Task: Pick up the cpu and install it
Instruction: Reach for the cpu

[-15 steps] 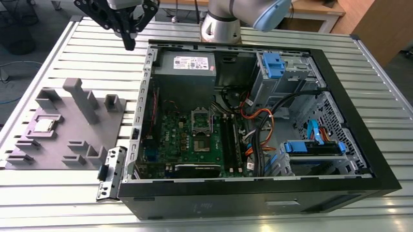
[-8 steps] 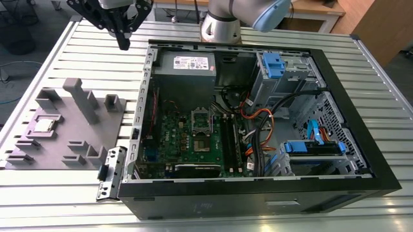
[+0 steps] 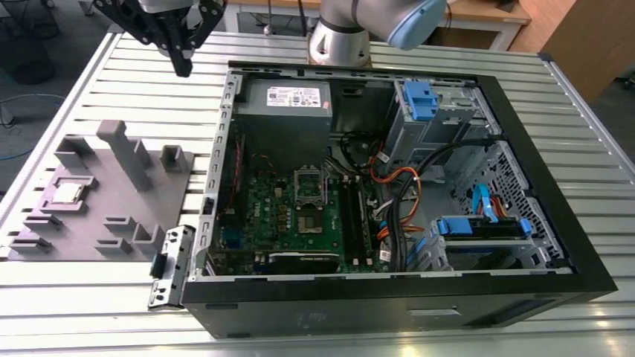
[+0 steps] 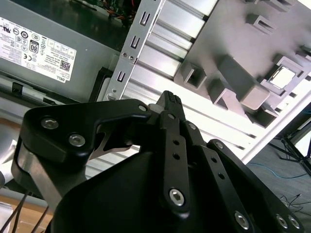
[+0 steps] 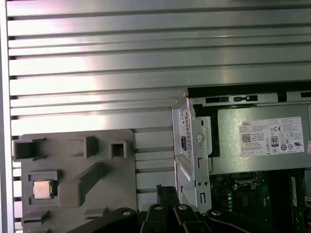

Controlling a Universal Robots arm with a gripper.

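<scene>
Slatted table [image 3: 89,297] bore a grey fixture [image 3: 163,195] with the cpu [image 3: 67,193] at nine o'clock of the case [image 3: 397,309]; jaws hung clenched, empty, at eleven.

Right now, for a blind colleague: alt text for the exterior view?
The cpu rests in a grey tray on the exterior view's left, beside an open computer case; the shut tool hangs above the table.

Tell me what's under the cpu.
The cpu sits in a square pocket of the grey holder, which lies on the slatted table. The pocket's floor is covered by it.
</scene>
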